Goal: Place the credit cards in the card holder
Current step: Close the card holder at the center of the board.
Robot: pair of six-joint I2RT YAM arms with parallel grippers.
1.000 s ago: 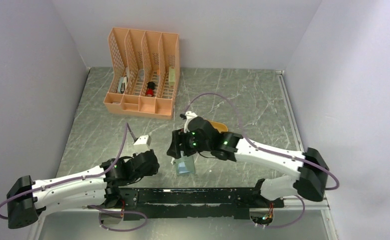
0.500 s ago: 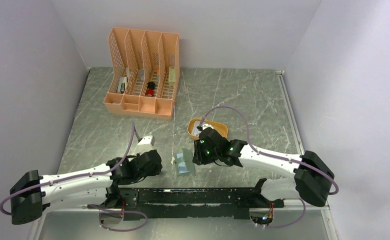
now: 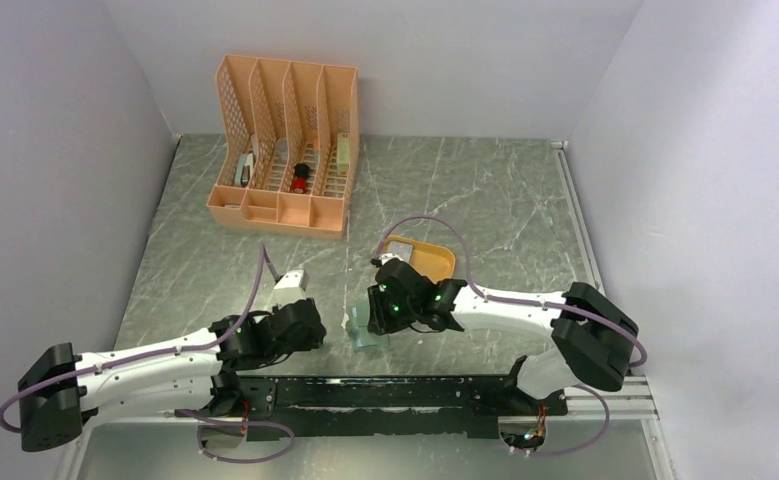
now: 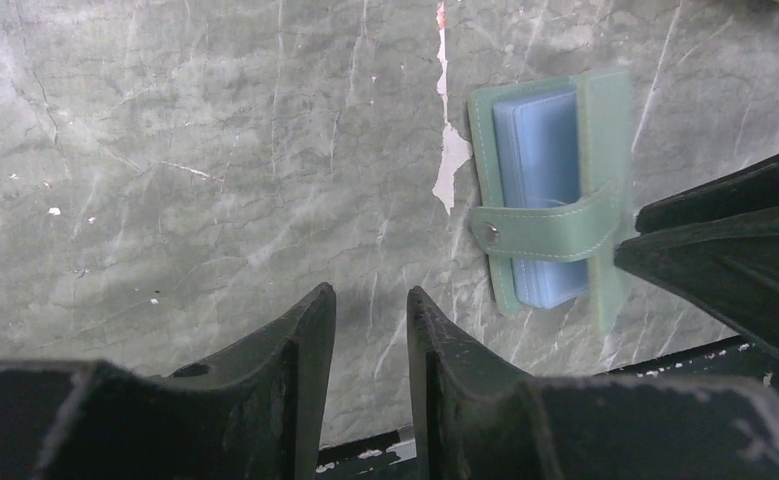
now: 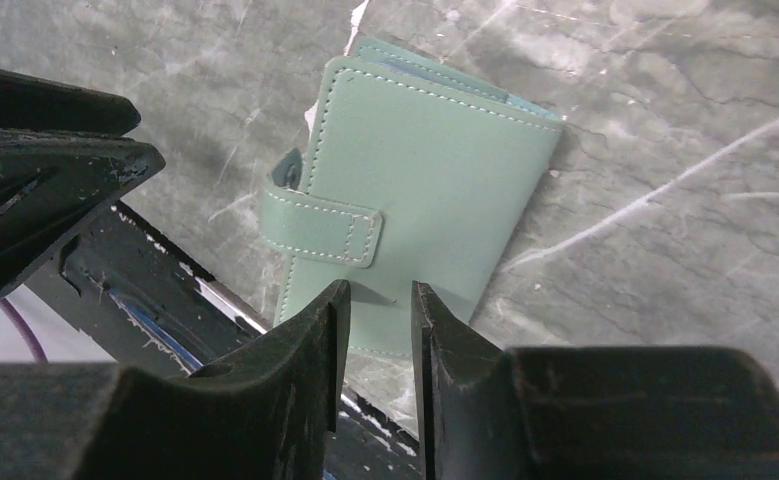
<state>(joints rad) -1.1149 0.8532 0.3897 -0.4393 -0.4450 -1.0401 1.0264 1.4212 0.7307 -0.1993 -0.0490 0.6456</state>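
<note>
The sage-green card holder [image 3: 363, 338] lies near the table's front edge, between my two grippers. In the left wrist view it [image 4: 550, 190] shows pale blue sleeves under its snap strap. In the right wrist view its green cover [image 5: 425, 170] is folded over them, with the strap wrapped round the left edge. My right gripper [image 5: 373, 300] hovers at the holder's near edge, jaws narrowly apart and empty. My left gripper [image 4: 370, 300] is just left of the holder, jaws narrowly apart and empty. No loose credit card is in view.
The mustard-yellow oval tray [image 3: 427, 256] sits behind the right gripper. The peach lattice organizer [image 3: 285, 150] stands at the back left. A black rail [image 3: 395, 392] runs along the front edge. A white chip [image 4: 452, 165] marks the marble by the holder.
My right gripper drew back to the right off the holder, then came back left to its edge, uncovering the yellow tray. My left gripper crept forward towards the holder.
</note>
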